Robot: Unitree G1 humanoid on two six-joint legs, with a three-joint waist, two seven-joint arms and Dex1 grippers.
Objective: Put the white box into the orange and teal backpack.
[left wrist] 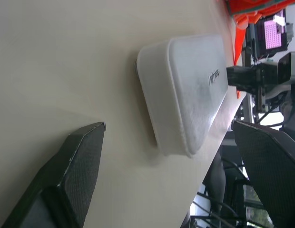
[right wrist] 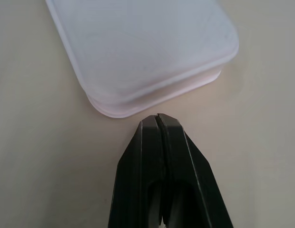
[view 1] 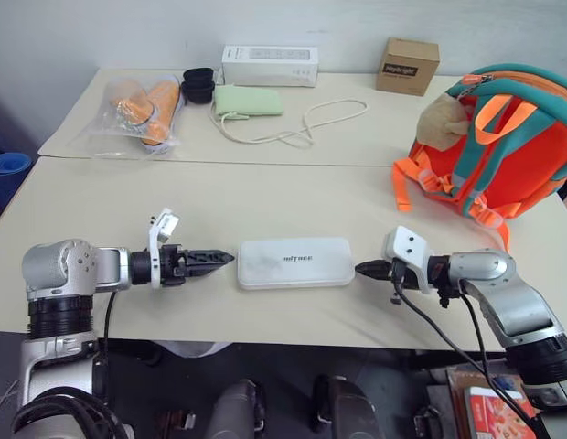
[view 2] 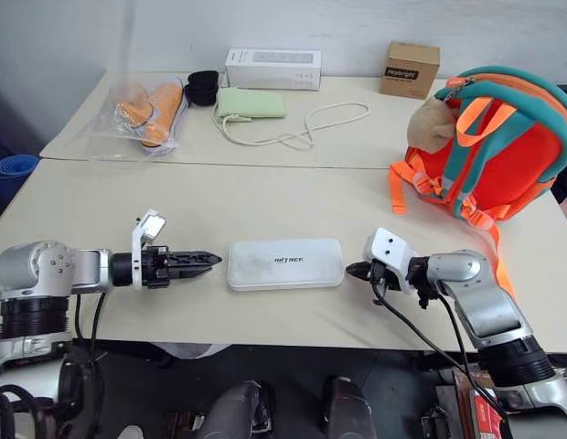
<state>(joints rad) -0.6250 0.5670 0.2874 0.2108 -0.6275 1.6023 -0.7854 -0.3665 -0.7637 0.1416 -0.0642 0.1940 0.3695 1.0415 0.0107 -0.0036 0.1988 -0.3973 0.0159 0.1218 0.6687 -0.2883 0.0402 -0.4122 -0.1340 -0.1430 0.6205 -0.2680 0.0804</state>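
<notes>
The white box (view 1: 295, 262) lies flat near the front edge of the table, lettering up. My left gripper (view 1: 215, 260) points at its left end from a short gap away; in the left wrist view its fingers (left wrist: 76, 161) stand wide apart, open and empty, with the box (left wrist: 185, 90) ahead of them. My right gripper (view 1: 366, 269) is shut with nothing in it, its tip (right wrist: 158, 116) just short of the box's right end (right wrist: 138, 47). The orange and teal backpack (view 1: 521, 146) stands at the far right of the table with a tan plush toy (view 1: 443, 119) on it.
At the back of the table are a long white carton (view 1: 270, 66), a pale green pouch (view 1: 250, 100) with a white cord, a brown cardboard box (view 1: 408, 65), black cups (view 1: 198, 84) and a clear bag of orange items (view 1: 137, 110). Orange straps (view 1: 416, 183) trail from the backpack.
</notes>
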